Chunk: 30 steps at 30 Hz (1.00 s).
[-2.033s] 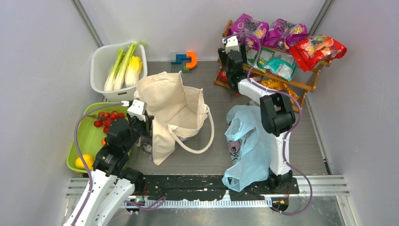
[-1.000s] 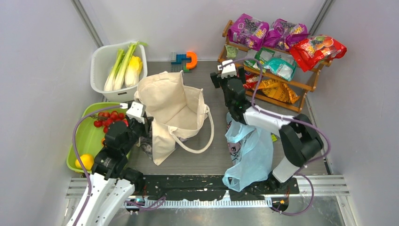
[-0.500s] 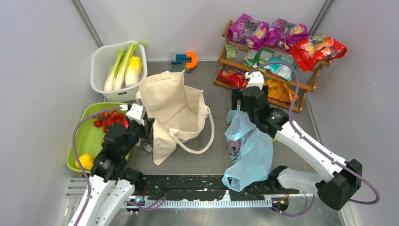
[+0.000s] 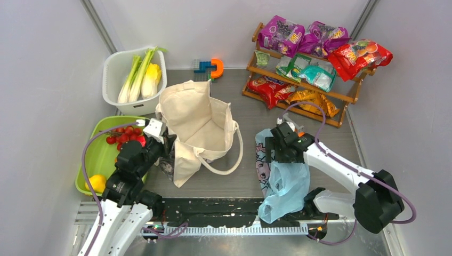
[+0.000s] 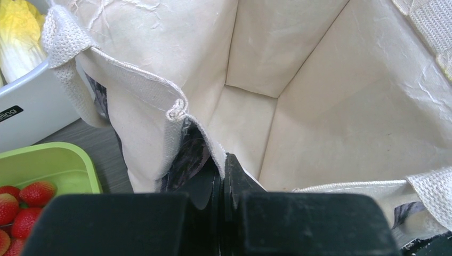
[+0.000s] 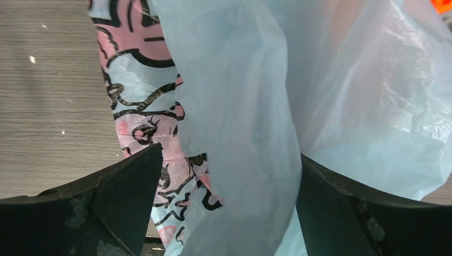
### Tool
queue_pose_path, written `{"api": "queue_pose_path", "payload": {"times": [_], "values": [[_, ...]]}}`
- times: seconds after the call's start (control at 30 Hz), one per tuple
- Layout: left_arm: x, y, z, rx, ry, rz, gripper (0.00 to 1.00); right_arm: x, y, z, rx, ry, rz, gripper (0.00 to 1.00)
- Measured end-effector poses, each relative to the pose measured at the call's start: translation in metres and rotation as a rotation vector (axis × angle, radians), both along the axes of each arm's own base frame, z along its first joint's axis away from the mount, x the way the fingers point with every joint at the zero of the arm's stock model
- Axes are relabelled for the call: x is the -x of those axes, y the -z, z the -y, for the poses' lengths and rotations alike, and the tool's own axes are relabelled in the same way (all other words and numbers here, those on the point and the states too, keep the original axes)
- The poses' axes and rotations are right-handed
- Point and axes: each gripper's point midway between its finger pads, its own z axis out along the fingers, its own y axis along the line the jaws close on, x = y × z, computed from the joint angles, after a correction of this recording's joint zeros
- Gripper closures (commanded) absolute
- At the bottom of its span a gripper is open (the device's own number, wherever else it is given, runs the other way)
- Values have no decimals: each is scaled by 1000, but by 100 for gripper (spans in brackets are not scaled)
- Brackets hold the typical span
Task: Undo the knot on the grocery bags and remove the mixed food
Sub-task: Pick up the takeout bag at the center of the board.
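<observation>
The cream canvas tote bag (image 4: 197,114) stands with its mouth open in the middle of the grey bench (image 4: 250,112). To its right, the thin light-blue plastic bag (image 4: 288,184) with pink-and-black cartoon print lies crumpled. Long green-white stalks (image 4: 133,74) and a yellow vegetable (image 4: 152,79) lie in the white tub (image 4: 133,108). Small red fruits (image 4: 123,133) and a yellow fruit (image 4: 96,182) lie in the green tray (image 4: 98,154). A red crinkly snack packet (image 4: 271,89) and an orange crinkly snack packet (image 4: 315,101) lie on the wooden shelf (image 4: 349,98).

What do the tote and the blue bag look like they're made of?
Tote: probably cream canvas or similar cloth, matte, with coarse woven webbing along the rim and handles and stiff creases in its walls. Blue bag: thin plastic film, glossy and seemingly translucent, with fine soft wrinkles and bright glints.
</observation>
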Motion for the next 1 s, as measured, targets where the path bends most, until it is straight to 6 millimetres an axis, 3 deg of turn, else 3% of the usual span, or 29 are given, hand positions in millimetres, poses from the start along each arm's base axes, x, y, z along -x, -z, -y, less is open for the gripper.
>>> {"api": "queue_pose_path", "payload": {"times": [0.17,0.37,0.57,0.6,0.63,0.67,0.73,0.8,0.87,1.0], "values": [[1,0,1,2,9,-1,100,4,22,-5,-7,19,-44,5],[0,1,2,2,13,-4,100,2,49,-32,13,-49,-76,5],[-1,2,4,1,17,-8,100,-4,50,-55,7,-95,-29,2],[-1,2,4,2,17,-8,100,-5,51,-56,8,-94,-23,8],[-1,2,4,1,18,-8,100,-7,51,-57,8,-92,-16,25],[-1,2,4,2,19,-8,100,-10,51,-58,11,-91,-4,34],[-1,2,4,1,19,-9,100,-15,52,-57,24,-85,16,65],[-2,2,4,1,20,-9,100,-20,51,-57,23,-71,39,83],[-2,2,5,1,21,-11,100,-23,50,-61,2,-64,59,93],[0,2,8,11,36,-15,100,-21,46,-61,-31,-53,75,95]]}}
